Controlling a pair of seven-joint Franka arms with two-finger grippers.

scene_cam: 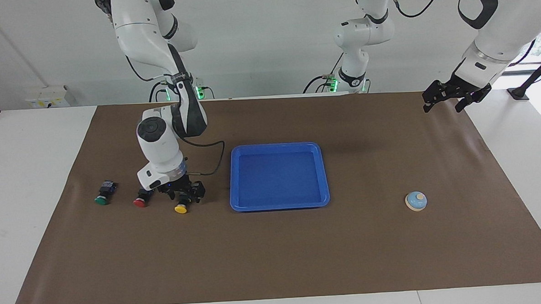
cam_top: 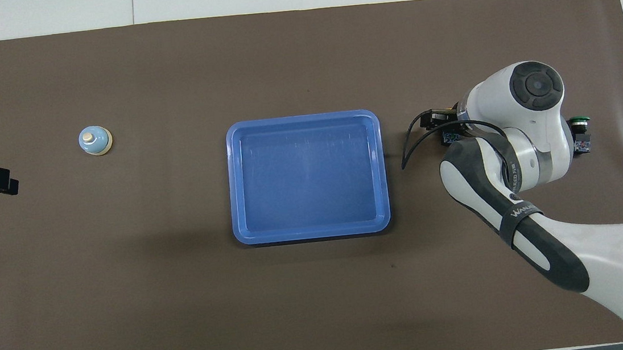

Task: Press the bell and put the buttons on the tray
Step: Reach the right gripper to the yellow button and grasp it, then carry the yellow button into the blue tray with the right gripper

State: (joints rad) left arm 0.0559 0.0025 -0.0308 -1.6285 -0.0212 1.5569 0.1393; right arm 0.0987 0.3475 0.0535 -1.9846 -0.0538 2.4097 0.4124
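The blue tray point(scene_cam: 279, 176) lies empty mid-tabletop. Right gripper point(scene_cam: 184, 194) sits low around the yellow button point(scene_cam: 181, 206), fingers straddling its body, grip unconfirmed; it should close squarely, then lift straight. Left gripper point(scene_cam: 448, 96) waits, wide.

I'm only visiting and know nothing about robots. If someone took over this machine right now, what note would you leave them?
Right gripper: down around the yellow button, closing; no lift yet.
Left gripper: open, waiting over the middle of the mat's edge at the left arm's end.
Red button and green button lie on the mat beside the yellow one.
Tray: mid-table, nothing in it.
Bell: toward the left arm's end.
Done: no button placed. Left: all three buttons; whether the bell was pressed doesn't show.
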